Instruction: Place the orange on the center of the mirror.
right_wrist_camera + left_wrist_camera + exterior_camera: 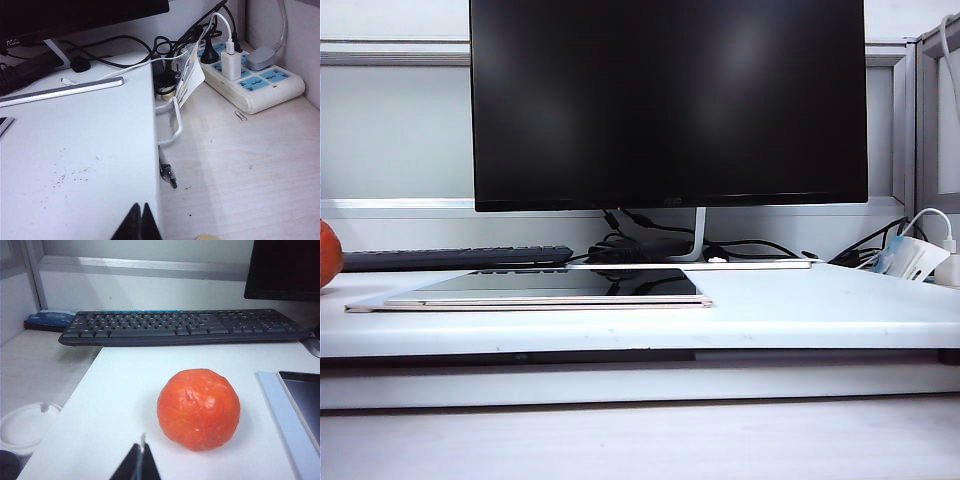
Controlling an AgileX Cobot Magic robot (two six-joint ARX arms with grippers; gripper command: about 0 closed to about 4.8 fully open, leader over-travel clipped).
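orange (198, 409) beside mirror (301, 399); left gripper (138, 463), right gripper (137, 221) both closed, w/o load

A black keyboard (185, 326) is being seen ahead of the left gripper (141, 460); a power strip (252, 80) is being seen ahead of the right gripper (141, 220).

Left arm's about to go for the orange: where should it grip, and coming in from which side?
Grip the orange across its widest middle, coming in level from the near side. It is round, sits free on the white board, and nothing crowds it. The left gripper, shut now, must open first.
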